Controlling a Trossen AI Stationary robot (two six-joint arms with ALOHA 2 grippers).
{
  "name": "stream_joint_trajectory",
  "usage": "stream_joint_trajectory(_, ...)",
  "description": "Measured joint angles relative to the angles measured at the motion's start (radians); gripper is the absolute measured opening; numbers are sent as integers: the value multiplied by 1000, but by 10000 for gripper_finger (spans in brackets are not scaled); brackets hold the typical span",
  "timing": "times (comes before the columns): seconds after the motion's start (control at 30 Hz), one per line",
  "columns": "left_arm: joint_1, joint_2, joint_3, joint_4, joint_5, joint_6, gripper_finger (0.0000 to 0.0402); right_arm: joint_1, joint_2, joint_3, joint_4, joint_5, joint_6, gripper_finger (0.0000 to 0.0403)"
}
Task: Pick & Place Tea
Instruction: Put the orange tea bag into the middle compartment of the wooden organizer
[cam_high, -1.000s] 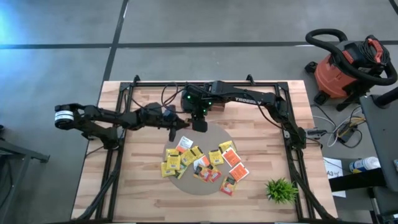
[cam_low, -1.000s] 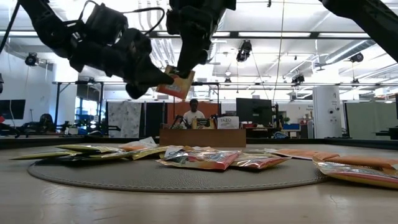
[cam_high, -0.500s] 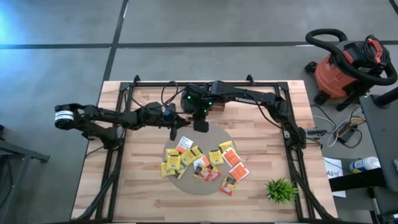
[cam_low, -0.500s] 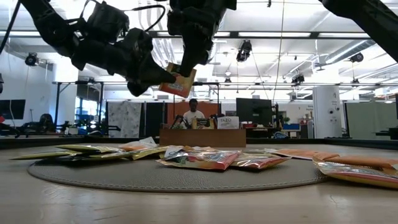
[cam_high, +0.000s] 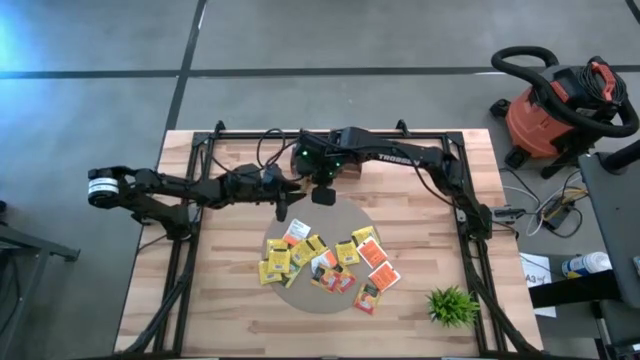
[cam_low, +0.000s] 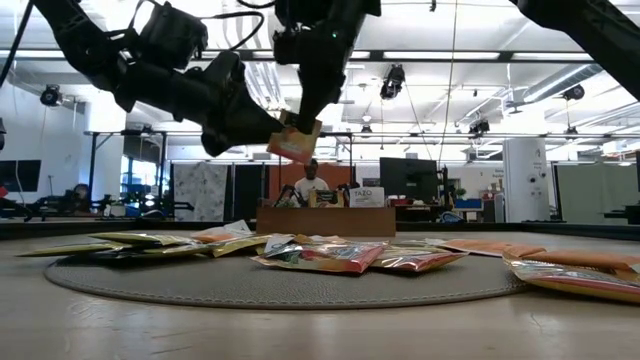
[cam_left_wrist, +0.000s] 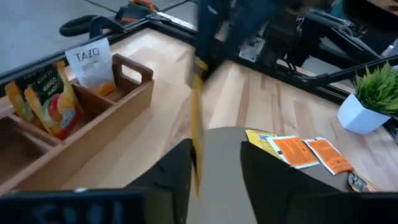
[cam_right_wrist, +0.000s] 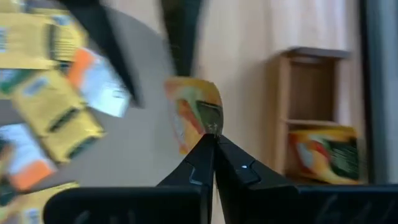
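I am reaching my left pincer (cam_low: 262, 128) in from the left side of the bench (cam_high: 420, 260), and its two fingers (cam_left_wrist: 171, 171) are standing apart, one on each side of the packet (cam_low: 294, 142) without pressing it. I judge this is a handover: the left fingers are opening so that the other arm can take the weight.

The packet is hanging in the air above the back edge of the round mat (cam_high: 300, 295), well above the other tea packets (cam_high: 330, 262) that are lying flat on it. It is hanging on edge, not flat. In the left wrist view I am seeing only its thin yellow edge, so its face is turned sideways to that pincer. Its long axis is running almost up and down, a little tilted, and the top edge is the one being held.

My right pincer (cam_right_wrist: 211, 138) is coming down from above, closed tight on the top edge of the packet (cam_right_wrist: 194, 112). Holding it by one edge lets it hang straight, which I think will help to slide it upright into the tray.

Behind the arms, at the back of the bench, the tray (cam_left_wrist: 93, 118) is already holding a few packets standing upright in its compartments. The plant (cam_high: 452, 305) is standing at the front right corner, well apart.
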Motion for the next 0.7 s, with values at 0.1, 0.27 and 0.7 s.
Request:
stream_joint_trajectory(0.1, 5, 0, 0, -55, 1, -36, 157, -30, 0, 0, -18, 50, -21, 8)
stream_joint_trajectory(0.27, 6, 0, -2, -141, 3, -44, 164, -117, 23, 0, -31, 88, -45, 8)
stream_joint_trajectory(0.7, 86, 0, -2, -148, 24, -35, 165, -198, 92, 0, -32, 83, -159, 8)
